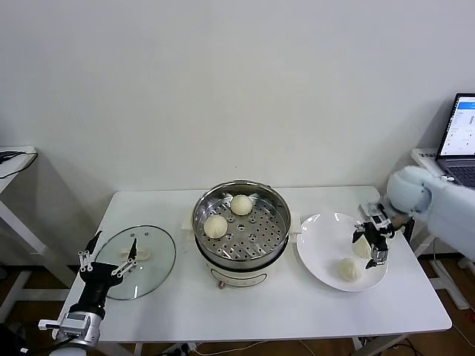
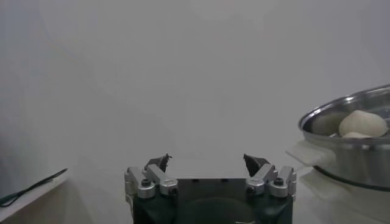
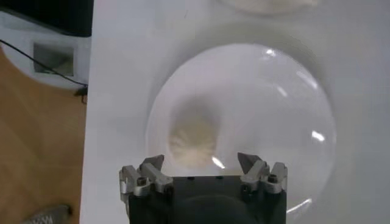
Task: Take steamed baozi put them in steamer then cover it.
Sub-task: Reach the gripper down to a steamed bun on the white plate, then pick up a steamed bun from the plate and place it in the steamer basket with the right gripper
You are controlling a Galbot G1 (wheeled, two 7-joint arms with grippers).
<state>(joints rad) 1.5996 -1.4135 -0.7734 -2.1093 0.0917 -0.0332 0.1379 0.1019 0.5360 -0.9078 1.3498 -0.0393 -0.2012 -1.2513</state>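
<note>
The steamer stands open at the table's middle, with two steamed baozi on its perforated tray. Two more baozi lie on the white plate to its right: one near the front, one below the spread fingers of my right gripper. From the right wrist the front bun sits just ahead of the open right gripper, not touched. My left gripper waits open at the front left; from its wrist the left gripper holds nothing, with the steamer off to one side.
A round glass lid lies flat on the table left of the steamer, under my left gripper. A laptop stands on a side table at the right, close behind my right arm. Another side table is at the far left.
</note>
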